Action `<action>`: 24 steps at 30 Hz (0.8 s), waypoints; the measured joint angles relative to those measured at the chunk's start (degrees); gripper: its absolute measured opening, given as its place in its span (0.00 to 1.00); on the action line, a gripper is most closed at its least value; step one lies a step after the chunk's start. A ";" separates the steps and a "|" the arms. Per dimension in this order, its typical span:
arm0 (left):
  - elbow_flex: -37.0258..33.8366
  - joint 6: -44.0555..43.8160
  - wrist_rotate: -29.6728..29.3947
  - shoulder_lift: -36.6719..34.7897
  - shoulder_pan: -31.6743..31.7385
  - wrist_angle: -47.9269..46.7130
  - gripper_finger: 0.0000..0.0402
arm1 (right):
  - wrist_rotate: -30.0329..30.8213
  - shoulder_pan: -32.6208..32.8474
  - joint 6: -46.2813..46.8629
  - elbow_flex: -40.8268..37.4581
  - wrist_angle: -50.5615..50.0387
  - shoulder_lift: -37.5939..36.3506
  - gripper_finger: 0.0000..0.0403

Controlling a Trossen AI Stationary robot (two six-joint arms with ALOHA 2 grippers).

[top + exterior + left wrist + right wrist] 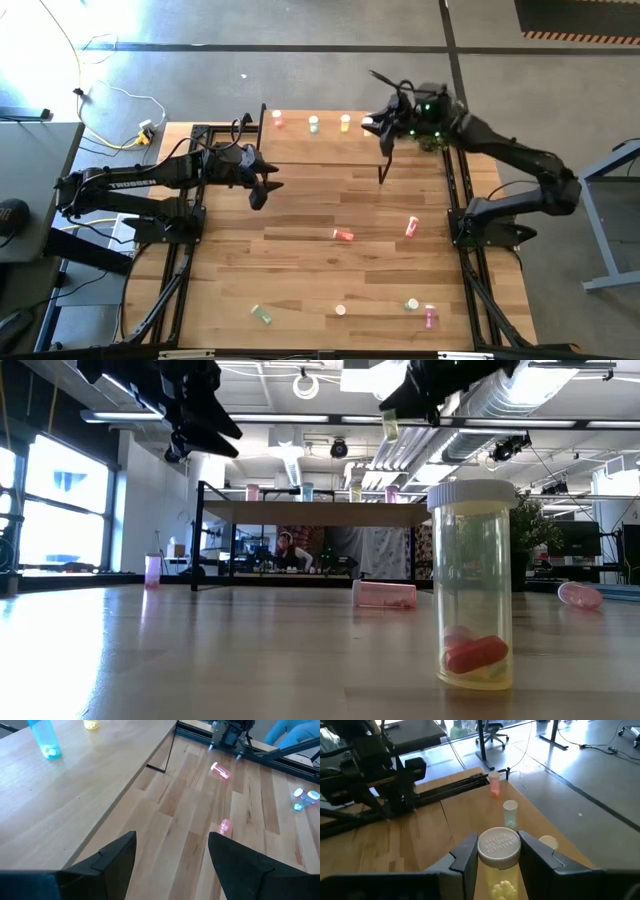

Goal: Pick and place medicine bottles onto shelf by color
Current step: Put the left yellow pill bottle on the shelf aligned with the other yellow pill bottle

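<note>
The shelf [320, 145] stands along the table's far edge. A red bottle [278, 120], a green bottle [313, 123] and a yellow bottle [345, 122] stand upright on its top. My right gripper [378, 128] hovers over the shelf's right part, shut on a yellow bottle [499, 851] with a white cap. My left gripper [265, 187] hangs open and empty just in front of the shelf's left end. More medicine bottles lie or stand on the table: red [343, 235], pink [411, 227], green [262, 314] and pink [430, 317]. My right gripper pinches the yellow bottle's body just below the cap [500, 880], one finger on each side. The fingers [532, 851] come from the table's right side, slanting a little downward. The bottle stands about upright with its cap up, lifted clear above the shelf top.
A bottle with red pills [472, 585] stands upright close to the low camera. A white-capped bottle [340, 310] and a green one [411, 303] sit near the table's front. Black frame rails [465, 200] run along both table sides. Bare wood lies mid-table.
</note>
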 joint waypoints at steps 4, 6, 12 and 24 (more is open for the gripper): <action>0.00 0.43 -0.51 0.02 0.00 -0.78 0.60 | -0.34 1.70 2.59 -9.60 16.93 -0.04 0.27; 0.00 0.44 -0.96 0.02 0.00 -0.99 0.60 | -0.41 2.59 3.65 -14.82 26.61 -0.05 0.27; 0.00 -0.02 -1.49 0.04 0.00 -0.52 0.60 | 7.83 5.55 5.37 -26.87 47.64 0.67 0.27; 0.00 -0.02 -4.92 0.04 0.00 2.36 0.60 | 14.87 8.75 -0.66 -23.55 50.66 11.70 0.27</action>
